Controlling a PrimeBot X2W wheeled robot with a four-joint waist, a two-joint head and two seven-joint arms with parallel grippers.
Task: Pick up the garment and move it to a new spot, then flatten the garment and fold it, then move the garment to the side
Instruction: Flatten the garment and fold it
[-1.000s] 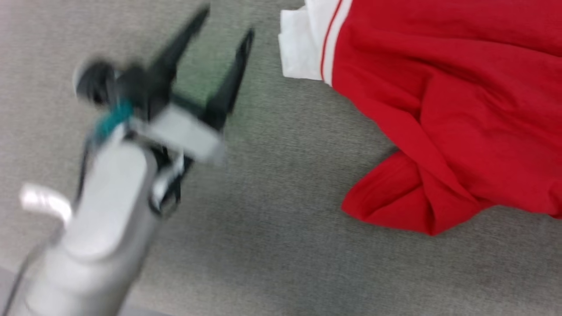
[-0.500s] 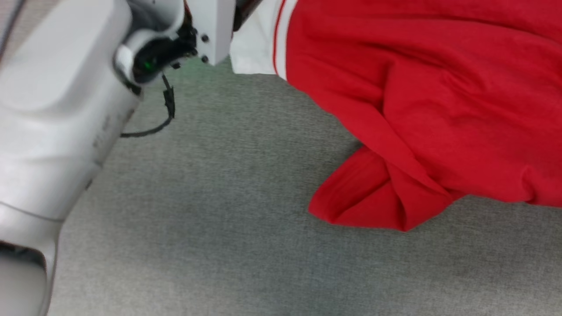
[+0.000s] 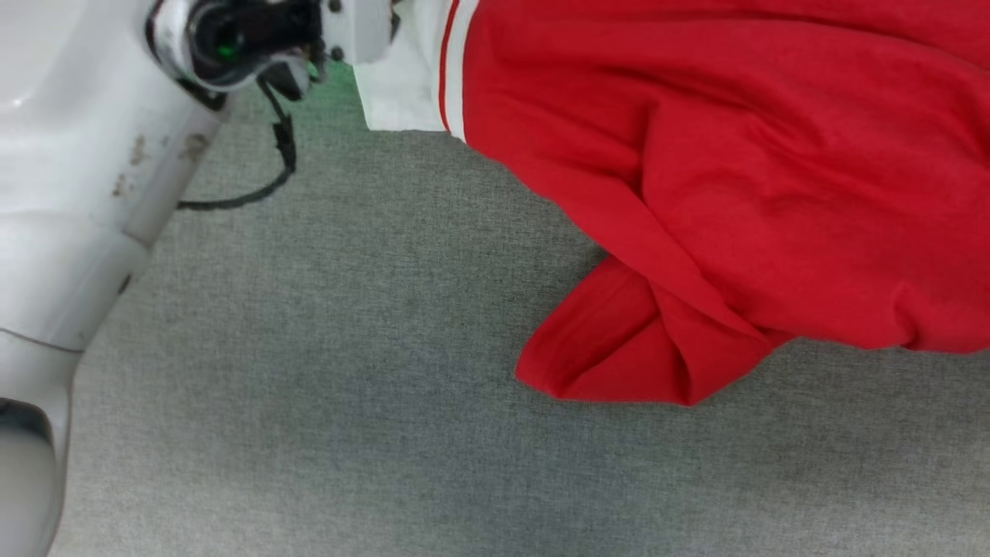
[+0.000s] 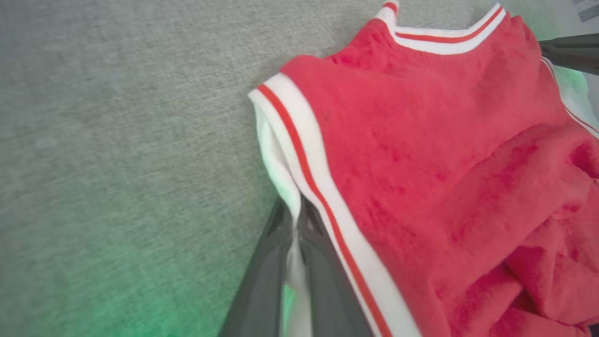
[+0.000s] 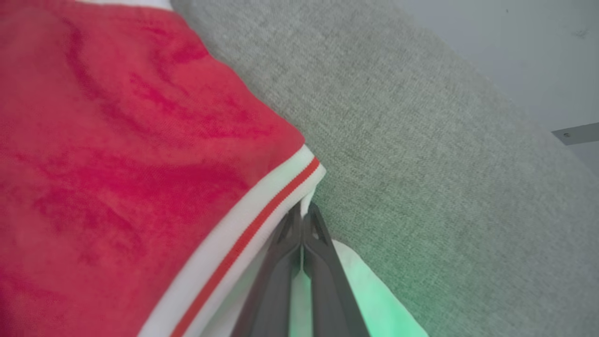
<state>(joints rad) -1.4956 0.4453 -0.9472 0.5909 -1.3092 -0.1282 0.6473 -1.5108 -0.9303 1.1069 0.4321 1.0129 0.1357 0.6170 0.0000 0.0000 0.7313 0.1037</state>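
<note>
Where the garment lies: the garment (image 3: 735, 193) rests on the grey woven surface (image 3: 348, 433); in the head view it occupies the upper right, rumpled, with deep folds across the red body; a red corner of the hem is doubled over, points toward the lower left and touches the surface.
Sleeve, head view: a white sleeve (image 3: 402, 85) with a red stripe at its seam shows at the top edge, just beside the wrist of the left arm.
Left arm: the pale forearm (image 3: 69, 155) runs along the left edge of the head view; a thin black cable (image 3: 255, 193) loops from the wrist over the surface; a green light glows in the wrist housing.
Left gripper: in the left wrist view the left gripper (image 4: 295, 210) has its two dark fingers drawn close together, clamped on white sleeve cloth that passes between them; the striped seam trim lies just to the right of the fingers; the striped collar (image 4: 444, 37) shows at the top of that view.
Right gripper: in the right wrist view the right gripper (image 5: 303, 213) has its fingers pressed together, pinching the edge of white cloth just under the striped trim; more white cloth lies beneath the fingers, tinted green.
Other detail: a dark finger (image 4: 568, 54) enters at the upper right edge of the left wrist view, at the garment's far shoulder; contact there cannot be told.
</note>
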